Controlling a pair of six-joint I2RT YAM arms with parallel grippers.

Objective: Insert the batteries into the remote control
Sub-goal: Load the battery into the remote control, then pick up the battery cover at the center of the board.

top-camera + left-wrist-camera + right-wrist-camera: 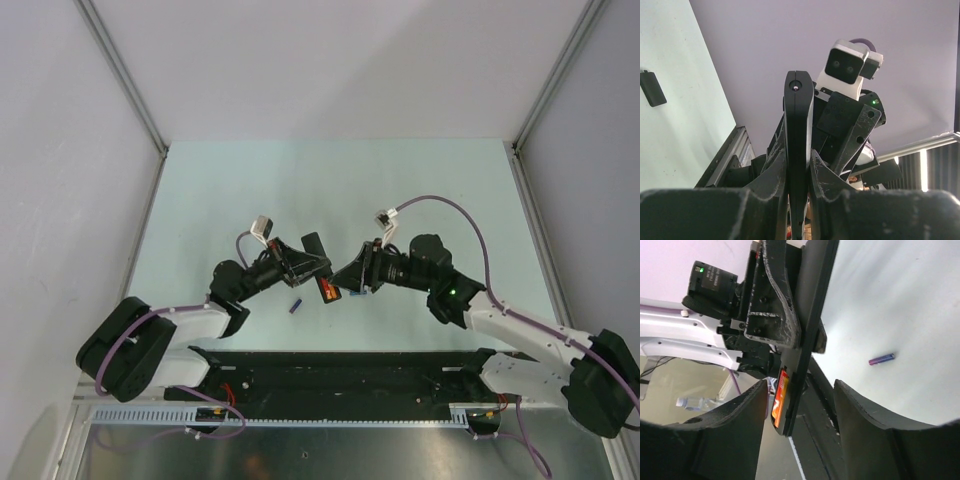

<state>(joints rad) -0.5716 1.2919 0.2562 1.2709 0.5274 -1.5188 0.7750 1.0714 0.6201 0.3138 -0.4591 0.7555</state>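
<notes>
The remote control point(799, 135) is held clear of the desk point(400, 190), clenched in the left gripper point(799, 167). An orange-red battery point(781, 396) is seated in its recess. The right gripper point(800, 390) is released, its jaws straddling the remote without contact. Loading is judged to be under way; the purple battery point(882, 359) lying on the desk would likely be collected next.

Reading no text, brand, number or sign anywhere. Showing only tiny white print on black housing point(715, 277) beside green light, at 10 o'clock in right wrist view, too small for making out. Showing pale marking on orange-red battery point(781, 396) sitting in remote control point(810, 315), near centre toward 7 o'clock, blurred, illegible.
</notes>
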